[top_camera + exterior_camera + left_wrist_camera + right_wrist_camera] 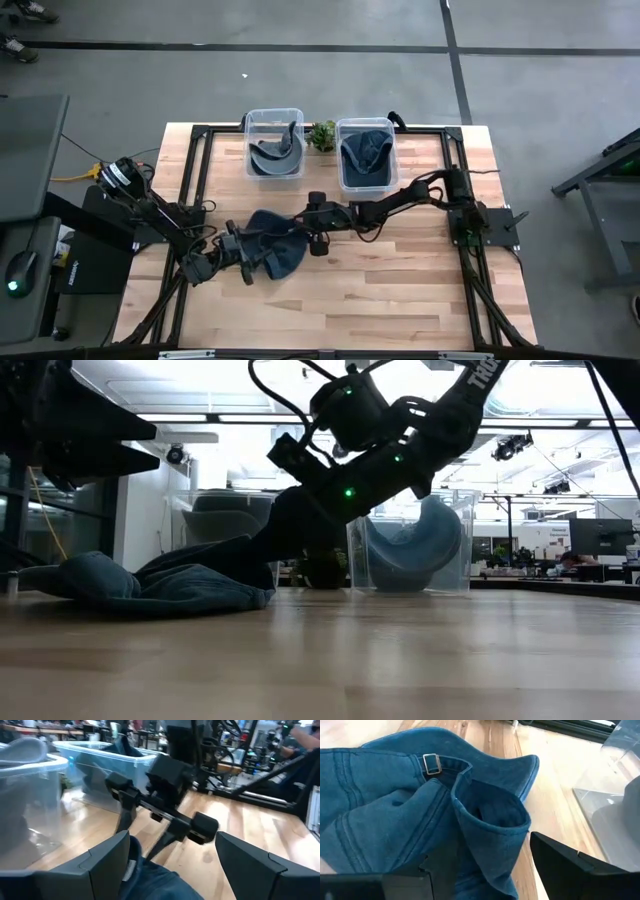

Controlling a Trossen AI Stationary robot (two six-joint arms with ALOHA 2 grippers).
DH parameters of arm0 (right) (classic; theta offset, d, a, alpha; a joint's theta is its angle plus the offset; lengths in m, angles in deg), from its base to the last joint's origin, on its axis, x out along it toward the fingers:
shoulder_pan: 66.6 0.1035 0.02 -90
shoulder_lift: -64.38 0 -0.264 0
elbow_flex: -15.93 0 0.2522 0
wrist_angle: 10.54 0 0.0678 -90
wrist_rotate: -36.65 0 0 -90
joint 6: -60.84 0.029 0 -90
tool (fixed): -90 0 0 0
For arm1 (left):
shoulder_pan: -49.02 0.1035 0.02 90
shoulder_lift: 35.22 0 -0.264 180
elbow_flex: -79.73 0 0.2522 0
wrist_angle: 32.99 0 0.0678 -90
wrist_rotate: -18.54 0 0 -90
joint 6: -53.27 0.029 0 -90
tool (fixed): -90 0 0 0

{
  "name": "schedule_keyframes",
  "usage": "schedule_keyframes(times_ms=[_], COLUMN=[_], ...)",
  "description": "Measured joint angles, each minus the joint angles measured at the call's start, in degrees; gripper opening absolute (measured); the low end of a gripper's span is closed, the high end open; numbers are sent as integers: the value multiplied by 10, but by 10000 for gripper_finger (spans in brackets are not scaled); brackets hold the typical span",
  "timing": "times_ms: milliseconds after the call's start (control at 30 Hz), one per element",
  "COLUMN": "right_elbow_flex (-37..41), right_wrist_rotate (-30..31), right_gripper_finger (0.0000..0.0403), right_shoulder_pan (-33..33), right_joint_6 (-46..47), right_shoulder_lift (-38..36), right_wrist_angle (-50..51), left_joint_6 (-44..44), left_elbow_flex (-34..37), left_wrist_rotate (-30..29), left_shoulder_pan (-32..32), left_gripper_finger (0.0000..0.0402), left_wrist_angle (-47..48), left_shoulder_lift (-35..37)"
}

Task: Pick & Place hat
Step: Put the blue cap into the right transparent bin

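Looking straight down, the high view shows two clear bins side by side at the far edge of the wooden table [400, 290], with a small green plant [322, 135] between them. The left bin [274, 143] holds a grey hat, the right bin [365, 153] a dark blue one. A blue denim hat [278, 245] lies crumpled on the table near its middle. The left gripper [243, 256] hovers well above the hat's left edge, and the right gripper [305, 230] stretches across from the right side to the hat's upper right edge. Bare wood lies open in front of the hat toward the near edge.

From table height, the denim hat [150, 582] sits flat on the boards, and the right arm slopes down onto it, with a clear bin [412, 545] behind holding a bluish hat.

The left wrist view shows the left gripper's fingers [107, 862] spread wide, denim lying between them, the other gripper just ahead.

The right wrist view shows the right gripper's fingers [570, 865] parted wide around a fold of the hat [395, 805], not pinching it.
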Motion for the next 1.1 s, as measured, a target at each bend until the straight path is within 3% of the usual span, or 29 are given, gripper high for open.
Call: schedule_keyframes(times_ms=[233, 567, 900, 1100], right_elbow_flex=[0, 1, 1, 1], right_wrist_rotate=[5, 15, 76, 83], right_gripper_finger=[173, 13, 6, 4], right_shoulder_pan=[13, 14, 34, 55], right_joint_6=[-1, -43, -56, -63], right_shoulder_lift=[0, -3, -65, -120], right_wrist_angle=[2, 26, 124, 191], left_joint_6=[-25, -38, -39, -26], left_elbow_flex=[0, 0, -1, -7], left_wrist_rotate=[24, 35, 28, 1], left_shoulder_pan=[0, 0, 1, 1], left_gripper_finger=[293, 293, 293, 293], left_wrist_angle=[0, 0, -1, -6], left_shoulder_lift=[0, 0, 0, 0])
